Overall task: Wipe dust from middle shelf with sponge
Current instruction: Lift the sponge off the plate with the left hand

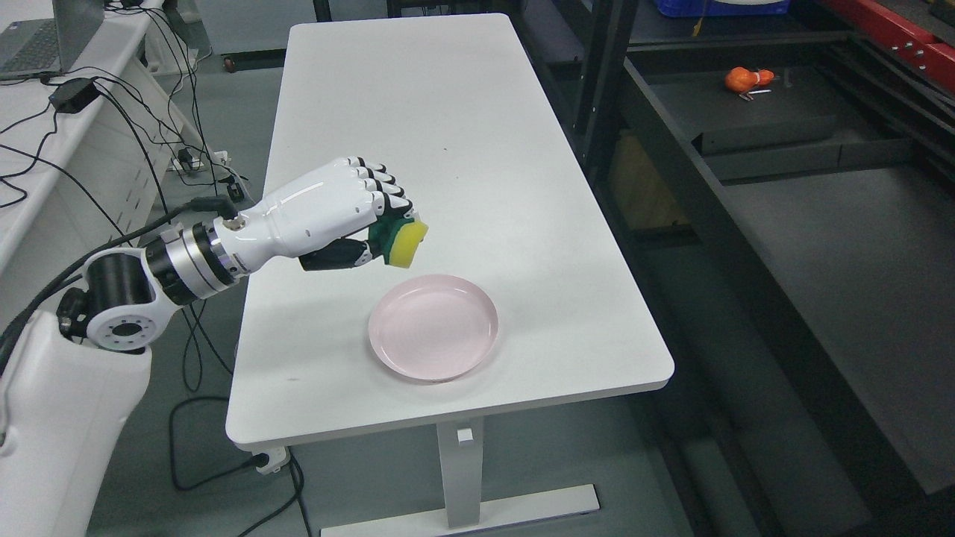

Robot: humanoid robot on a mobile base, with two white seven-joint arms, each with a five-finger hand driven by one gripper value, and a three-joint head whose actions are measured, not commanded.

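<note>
My left hand [377, 224] hovers above the white table [448, 119], fingers curled around a yellow sponge with a green scouring side [406, 242]. The sponge hangs just up and left of a pink plate [433, 326] near the table's front edge. The left arm enters from the lower left. To the right stands a dark shelving unit; its broad grey shelf [843, 253] runs along the right side of the picture. The right arm does not show.
An orange toy-like object [746, 78] lies on a shelf level at the upper right. Black rack posts [600, 82] stand between table and shelf. A desk with a laptop [37, 37] and cables sits at the left.
</note>
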